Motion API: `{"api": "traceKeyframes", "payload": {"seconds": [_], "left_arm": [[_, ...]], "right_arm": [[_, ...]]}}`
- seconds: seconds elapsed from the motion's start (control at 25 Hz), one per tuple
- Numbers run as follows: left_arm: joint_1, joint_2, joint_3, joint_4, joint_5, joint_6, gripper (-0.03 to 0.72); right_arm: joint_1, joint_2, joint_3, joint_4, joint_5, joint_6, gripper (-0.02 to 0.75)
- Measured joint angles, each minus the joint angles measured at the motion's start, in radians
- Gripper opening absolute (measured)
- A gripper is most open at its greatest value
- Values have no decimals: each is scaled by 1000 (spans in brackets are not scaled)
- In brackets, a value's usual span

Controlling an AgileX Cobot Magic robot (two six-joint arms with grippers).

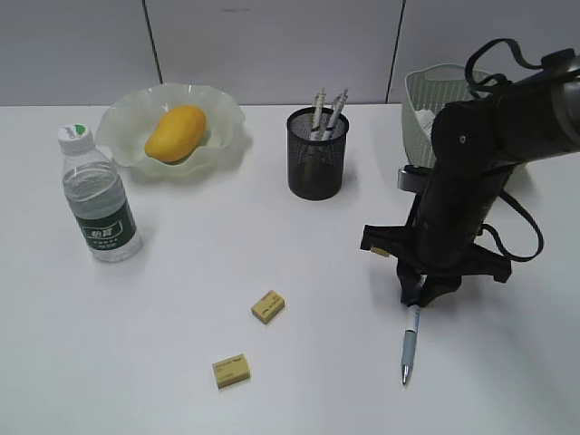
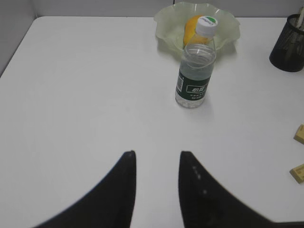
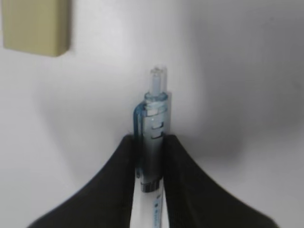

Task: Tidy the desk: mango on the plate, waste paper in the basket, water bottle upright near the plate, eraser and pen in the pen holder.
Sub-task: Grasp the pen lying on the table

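Note:
My right gripper [image 1: 419, 297] is down at the desk [image 1: 181, 362], shut on the top end of a blue-white pen [image 1: 410, 344] that lies on the white surface. In the right wrist view both fingers press the pen [image 3: 153, 137] at its clip. The mango [image 1: 175, 133] lies in the ruffled plate [image 1: 127, 118]. The water bottle [image 1: 98, 195] stands upright in front of it. Three yellow erasers [image 1: 268, 306] [image 1: 231, 370] lie loose. The pen holder [image 1: 317, 154] holds two pens. My left gripper [image 2: 156, 154] hovers open and empty. The waste paper is partly hidden.
The basket [image 1: 426, 100] stands at the back right, partly behind my right arm. One eraser [image 3: 37, 26] lies close to the left of the pen's top. The bottle [image 2: 194, 71] is ahead of my left gripper.

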Motion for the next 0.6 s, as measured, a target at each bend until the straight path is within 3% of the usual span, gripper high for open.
{"api": "traceKeyframes", "payload": {"seconds": [0.36,0.6], "left_arm": [[0,0,0,6,0,0,238],[0,0,0,-1,0,0,237]], "right_arm": [[0,0,-2,10,3,-137,153],[0,0,-19,102,36,-372,153]]}}
